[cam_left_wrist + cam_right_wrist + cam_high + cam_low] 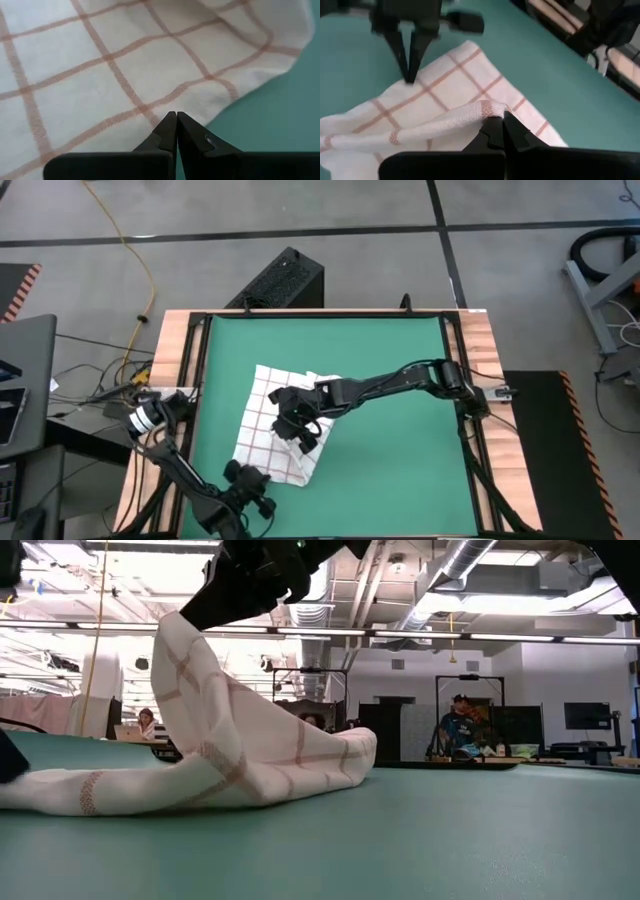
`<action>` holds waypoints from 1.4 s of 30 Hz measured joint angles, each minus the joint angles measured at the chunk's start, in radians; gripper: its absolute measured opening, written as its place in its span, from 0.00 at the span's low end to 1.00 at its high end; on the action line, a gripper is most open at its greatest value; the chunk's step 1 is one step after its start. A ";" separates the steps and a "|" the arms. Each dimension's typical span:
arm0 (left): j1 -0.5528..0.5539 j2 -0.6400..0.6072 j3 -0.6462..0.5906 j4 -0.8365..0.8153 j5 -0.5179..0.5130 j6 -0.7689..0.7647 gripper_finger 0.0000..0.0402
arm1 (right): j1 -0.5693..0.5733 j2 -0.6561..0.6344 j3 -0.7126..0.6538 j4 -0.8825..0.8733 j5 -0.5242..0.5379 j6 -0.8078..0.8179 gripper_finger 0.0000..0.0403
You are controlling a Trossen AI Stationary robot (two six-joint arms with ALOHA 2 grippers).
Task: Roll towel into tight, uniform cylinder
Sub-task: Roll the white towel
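At about eight o'clock on the green mat [400,430], the left gripper [262,488] sits with its two dark fingers pressed together, tips at the near edge of the towel [275,430]. There is one towel: thin, soft white cloth crossed by a grid of faint red lines, lying rumpled just left of the mat's centre. Reaching in from three o'clock, the right gripper [501,120] has its fingers clamped on a woven towel edge, one fold lifted off the mat.

Green mat [400,450] (wood-edged table [170,370]) under towel [262,442]
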 joint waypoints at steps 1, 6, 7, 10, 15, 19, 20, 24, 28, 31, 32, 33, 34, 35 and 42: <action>0.004 0.007 0.000 0.006 0.003 0.004 0.00 | 0.002 0.000 0.000 0.012 0.000 -0.001 0.00; 0.018 0.022 -0.002 0.012 0.006 0.006 0.00 | 0.021 0.000 0.000 0.087 -0.002 -0.042 0.00; 0.019 0.023 -0.002 0.013 0.010 0.007 0.00 | 0.027 0.004 0.000 0.104 -0.002 -0.045 0.00; 0.020 0.023 -0.002 0.022 0.009 0.008 0.00 | 0.041 0.019 0.002 0.138 -0.013 -0.047 0.00; 0.018 0.023 -0.002 0.038 0.014 0.009 0.00 | 0.056 0.059 0.000 0.214 -0.023 -0.093 0.00; 0.018 0.023 -0.002 0.046 0.015 0.012 0.00 | 0.055 0.101 0.021 0.293 -0.028 -0.102 0.00; 0.018 0.023 -0.002 0.047 0.014 0.012 0.00 | 0.054 0.113 0.030 0.283 -0.029 -0.105 0.00; 0.019 0.023 -0.002 0.055 0.019 0.032 0.00 | 0.053 0.164 0.082 0.280 -0.029 -0.140 0.00; 0.019 0.023 -0.002 0.059 0.021 0.050 0.00 | 0.056 0.185 0.109 0.279 -0.069 -0.155 0.00; 0.019 0.023 -0.002 0.061 0.021 0.051 0.00 | 0.056 0.185 0.109 0.270 -0.101 -0.156 0.00; 0.019 0.023 -0.002 0.062 0.021 0.051 0.00 | 0.056 0.185 0.109 0.270 -0.103 -0.156 0.00; 0.019 0.023 -0.002 0.062 0.021 0.052 0.00 | 0.056 0.185 0.109 0.270 -0.103 -0.156 0.00; 0.019 0.023 -0.002 0.062 0.021 0.055 0.00 | 0.056 0.185 0.109 0.272 -0.104 -0.156 0.00; 0.019 0.023 -0.002 0.063 0.021 0.063 0.00 | 0.056 0.186 0.109 0.275 -0.107 -0.156 0.00; 0.021 0.023 -0.002 0.069 0.021 0.078 0.00 | 0.066 0.202 0.116 0.330 -0.133 -0.233 0.00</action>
